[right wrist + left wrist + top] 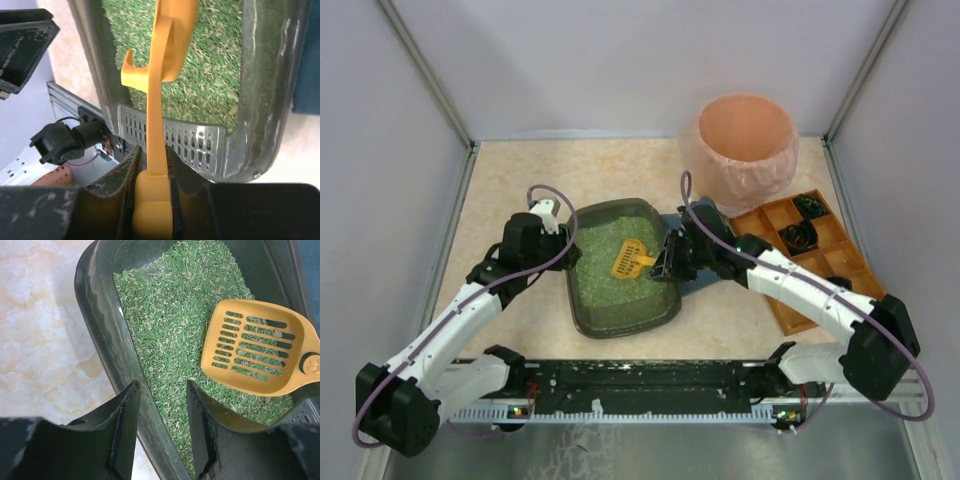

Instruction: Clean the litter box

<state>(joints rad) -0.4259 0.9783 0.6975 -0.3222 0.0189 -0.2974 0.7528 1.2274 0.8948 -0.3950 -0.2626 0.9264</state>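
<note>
The dark grey litter box [620, 329] with green granular litter lies mid-table. My left gripper [567, 240] is open at its left rim. In the left wrist view the gripper [162, 407] has one finger outside and one inside the box wall [100, 330], with gaps on both sides. My right gripper [666, 262] is shut on the handle of a yellow slotted scoop [628, 260]. The scoop head [252, 347] sits over the litter with nothing in it. In the right wrist view the gripper [152, 160] clamps the scoop [162, 45], seen edge-on above the box [270, 75].
A round pink-lined bin [745, 140] stands at the back right. An orange compartmented tray [820, 300] with black items lies at the right. A blue cloth [307, 75] lies beside the box's right side. A black rail [650, 380] runs along the near edge.
</note>
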